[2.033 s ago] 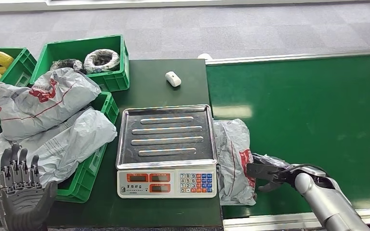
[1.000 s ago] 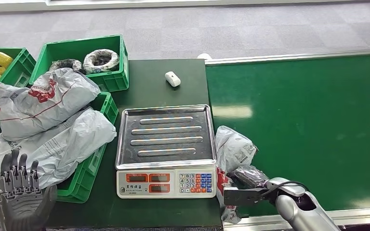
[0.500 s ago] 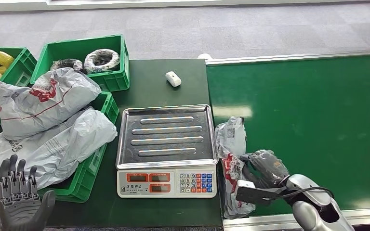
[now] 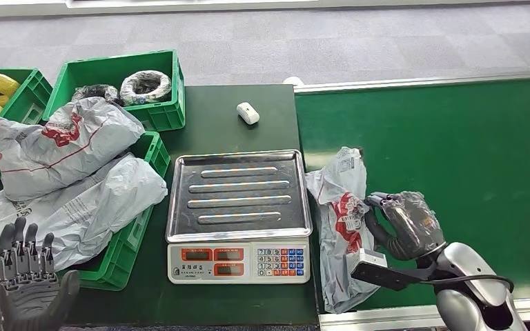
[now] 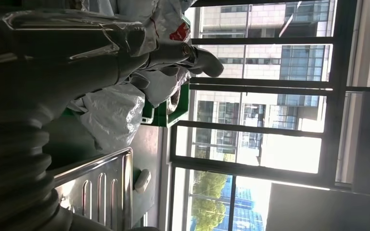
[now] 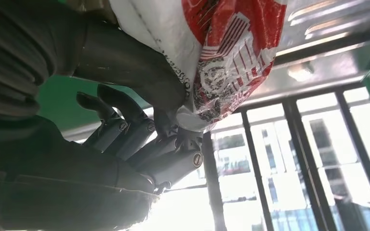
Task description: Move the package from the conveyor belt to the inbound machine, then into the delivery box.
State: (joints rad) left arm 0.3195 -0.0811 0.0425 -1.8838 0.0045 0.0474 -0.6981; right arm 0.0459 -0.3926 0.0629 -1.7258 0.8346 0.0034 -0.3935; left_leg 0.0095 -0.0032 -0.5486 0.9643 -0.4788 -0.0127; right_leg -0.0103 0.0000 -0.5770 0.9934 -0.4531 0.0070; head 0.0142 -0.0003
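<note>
The grey plastic mailer bag with red print (image 4: 340, 227) looked light, limp and slippery, best pinched at a bunched edge. It hung above the green conveyor belt (image 4: 455, 158) just beside the steel-topped weighing scale (image 4: 238, 196), its belt-side edge pinched between the right hand (image 4: 404, 224) thumb and dark fingers (image 6: 139, 132). The left hand (image 4: 27, 286) hung open, holding nothing

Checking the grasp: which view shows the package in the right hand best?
Head view: the whole package shows beside the scale, gripped by the right hand. Right wrist view shows its red print close up.
</note>
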